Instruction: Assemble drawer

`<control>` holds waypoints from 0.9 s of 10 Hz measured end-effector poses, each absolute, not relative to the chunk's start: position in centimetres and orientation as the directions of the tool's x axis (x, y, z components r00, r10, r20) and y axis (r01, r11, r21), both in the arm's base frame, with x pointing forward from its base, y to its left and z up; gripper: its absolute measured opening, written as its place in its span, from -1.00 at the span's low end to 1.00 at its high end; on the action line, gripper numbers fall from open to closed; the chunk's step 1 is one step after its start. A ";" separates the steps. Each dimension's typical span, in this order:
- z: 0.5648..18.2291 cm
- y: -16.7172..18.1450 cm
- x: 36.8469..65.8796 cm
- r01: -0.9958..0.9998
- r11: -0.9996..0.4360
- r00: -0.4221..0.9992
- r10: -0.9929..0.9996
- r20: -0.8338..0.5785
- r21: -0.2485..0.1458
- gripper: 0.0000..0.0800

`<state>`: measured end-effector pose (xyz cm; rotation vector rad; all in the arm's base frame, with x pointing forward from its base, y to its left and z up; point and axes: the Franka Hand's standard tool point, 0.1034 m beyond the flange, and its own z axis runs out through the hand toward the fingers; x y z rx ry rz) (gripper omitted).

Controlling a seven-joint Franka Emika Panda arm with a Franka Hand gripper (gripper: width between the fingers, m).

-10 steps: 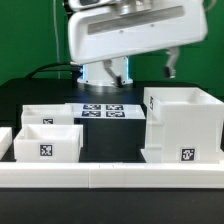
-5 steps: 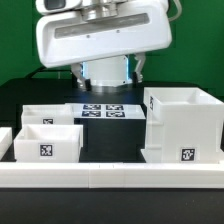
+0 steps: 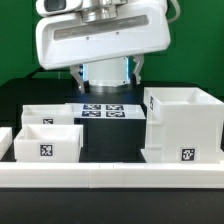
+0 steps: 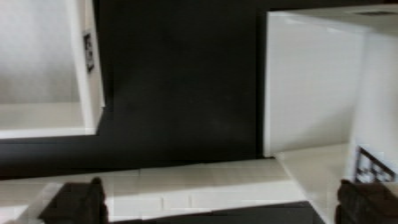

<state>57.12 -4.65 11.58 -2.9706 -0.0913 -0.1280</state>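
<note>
Reading the gripper (image 4: 222, 198) from the wrist view: cut off at the frame edge, with just two dark fingertips (image 4: 80, 198) showing. Spread wide, with nothing held between them. Visible in the exterior view below the arm's white housing (image 3: 100, 38), itself cropped at the top edge.

Beyond the fingertips, blurred: box casing (image 4: 329, 85) to one side and a tray (image 4: 45, 80) to the other, apart, with black table (image 4: 178, 80) between. Tags on both too smeared to read. Pale strip (image 4: 196, 185) nearest the fingertips (border rail or marker board: cannot tell).

In the exterior view:
- Box casing (image 3: 180, 120) upright at the exterior view's right, with a tag (image 3: 187, 155) on its front face.
- Front tray (image 3: 48, 143) at the exterior view's left, tagged.
- Second tray (image 3: 45, 113) just behind it, partly covered.
- Further white part (image 3: 5, 142) cut off at the exterior view's left edge; type not determinable.
- Marker board (image 3: 100, 110) flat on the table, farther back between trays and casing, its rear edge in plain view.
- Border rail (image 3: 110, 176) across the front.

Against one second ago: housing shifted toward the exterior view's left and lower. Against half a second ago: no visible change. Drawer parts unmoved throughout.
</note>
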 end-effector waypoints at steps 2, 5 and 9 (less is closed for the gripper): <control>10.5 -7.4 56.3 0.077 -0.986 0.993 0.062 0.104 -0.147 0.62; 8.2 -9.1 55.6 0.057 -0.995 0.988 0.044 0.150 -0.082 0.62; 6.7 -10.1 55.3 0.093 -0.995 0.983 0.084 0.163 -0.045 0.62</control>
